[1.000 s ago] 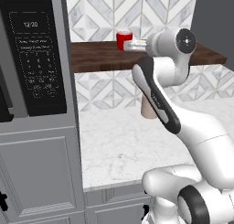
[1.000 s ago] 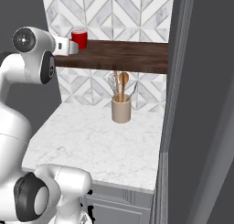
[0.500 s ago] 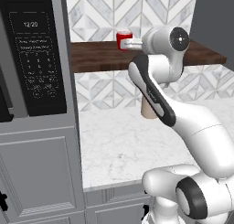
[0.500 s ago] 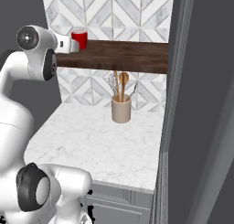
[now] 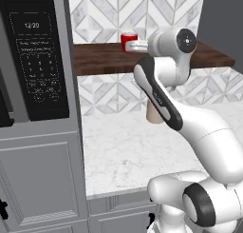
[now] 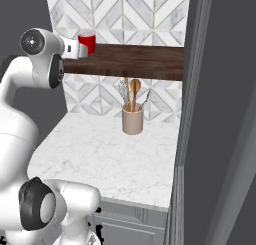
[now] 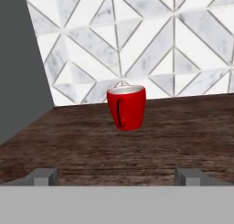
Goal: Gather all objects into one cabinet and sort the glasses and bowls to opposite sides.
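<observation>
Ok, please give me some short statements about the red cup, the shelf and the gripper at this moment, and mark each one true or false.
1. The red cup stands upright on the dark wooden shelf. True.
2. The gripper is shut on the cup. False: its fingertips stand wide apart, and the cup is ahead of them, not touched.
3. The utensil crock stands on the shelf next to the cup. False: it stands on the marble counter, below the shelf.
4. Wooden spoons stick out of the crock. True.
5. The cup lies on its side. False: it is upright, with the opening on top.
</observation>
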